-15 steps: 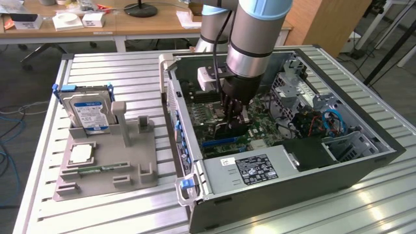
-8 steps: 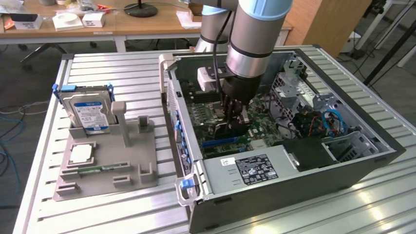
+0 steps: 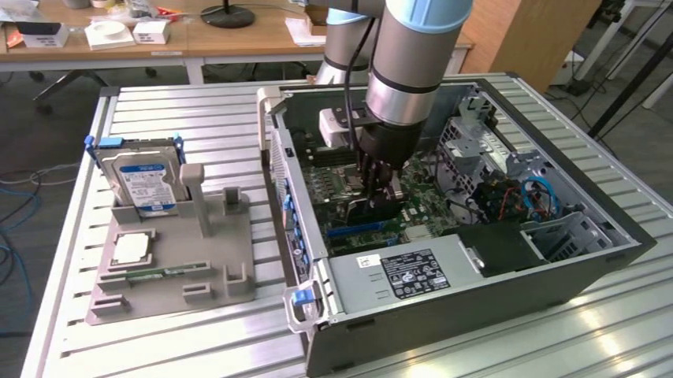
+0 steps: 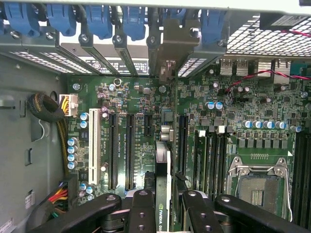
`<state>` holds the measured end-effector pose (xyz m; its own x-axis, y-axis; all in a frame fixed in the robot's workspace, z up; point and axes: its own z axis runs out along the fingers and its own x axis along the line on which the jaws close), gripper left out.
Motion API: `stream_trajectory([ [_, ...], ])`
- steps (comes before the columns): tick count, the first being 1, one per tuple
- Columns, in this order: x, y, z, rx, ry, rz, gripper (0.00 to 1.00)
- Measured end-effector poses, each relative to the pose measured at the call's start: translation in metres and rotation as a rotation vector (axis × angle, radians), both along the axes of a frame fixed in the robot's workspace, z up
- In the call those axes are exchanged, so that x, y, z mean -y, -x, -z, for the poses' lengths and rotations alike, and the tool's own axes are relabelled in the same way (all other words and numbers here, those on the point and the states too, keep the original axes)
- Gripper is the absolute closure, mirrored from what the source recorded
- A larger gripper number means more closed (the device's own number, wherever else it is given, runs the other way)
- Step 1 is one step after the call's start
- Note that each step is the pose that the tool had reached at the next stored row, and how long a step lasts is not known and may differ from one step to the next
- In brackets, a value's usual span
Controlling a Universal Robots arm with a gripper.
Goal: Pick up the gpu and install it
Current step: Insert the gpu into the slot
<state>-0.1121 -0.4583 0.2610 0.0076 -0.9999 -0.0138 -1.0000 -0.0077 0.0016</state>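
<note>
The gpu (image 4: 164, 167) is a thin black card seen edge-on in the wrist view, with a logo near my fingers (image 4: 141, 206) and its silvery bracket end toward the rear slot openings. My gripper (image 4: 163, 196) is shut on it. The card hangs upright just over the green motherboard (image 4: 141, 97), between the long black expansion slots (image 4: 130, 150) and another black slot (image 4: 182, 141). Whether it touches a slot I cannot tell. In the exterior view my gripper (image 3: 379, 183) reaches down into the open computer case (image 3: 589, 260), and the gpu (image 3: 370, 211) shows dark below it.
Blue slot clips (image 4: 99, 19) line the case's rear wall. An empty CPU socket (image 4: 256, 182) lies beside the slots. Outside the case, a grey holder (image 3: 173, 264) carries a blue-labelled hard drive (image 3: 147, 177), a CPU chip (image 3: 129, 248) and a memory stick (image 3: 158, 273). A power supply (image 3: 410, 274) fills the case's near end.
</note>
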Motion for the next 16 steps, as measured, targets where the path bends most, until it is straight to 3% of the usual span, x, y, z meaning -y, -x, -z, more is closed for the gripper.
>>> stream_trajectory([
  [16,0.0000,0.0001,0.0021,0.0000,0.0001,-0.001,0.73],
])
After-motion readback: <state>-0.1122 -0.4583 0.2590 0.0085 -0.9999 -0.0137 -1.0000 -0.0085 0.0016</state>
